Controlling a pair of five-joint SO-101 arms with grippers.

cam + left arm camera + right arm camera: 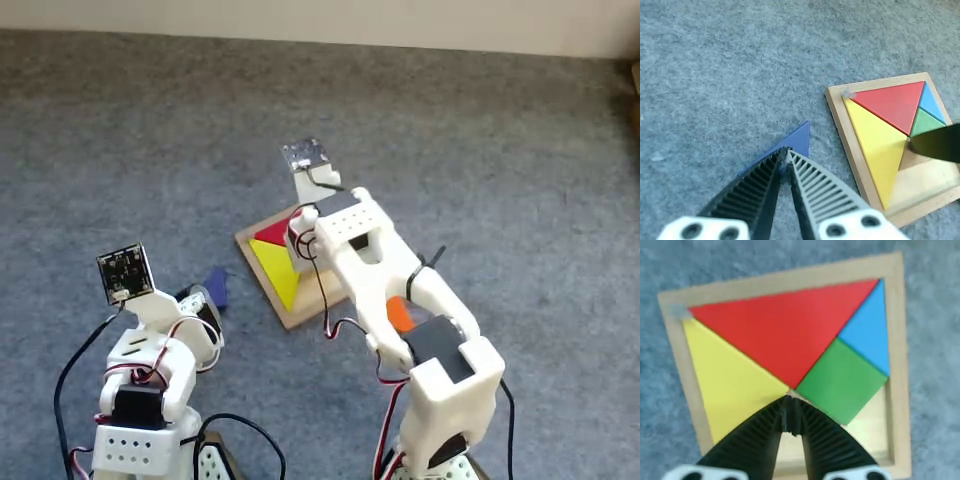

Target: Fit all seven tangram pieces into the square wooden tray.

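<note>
At seven o'clock in the high view, the left arm (150, 365) folded tight over its base, upper links stacked, its wrist (165, 315) turned toward two o'clock and held low. At its end the left gripper (786, 154) tilted steeply down, two ribbed fingers (752, 187) drawn together, tips meeting. From five o'clock, the right arm (400, 300) stretched long toward eleven o'clock, elbow nearly straight, white wrist block (340, 225) near the centre, bent downward. Below it the right gripper (789, 407) aimed straight down, both black fingers (755, 440) pressed close, only a sliver of gap at the tips. Bases side by side, grippers apart, the left one at eight o'clock of the right.
</note>
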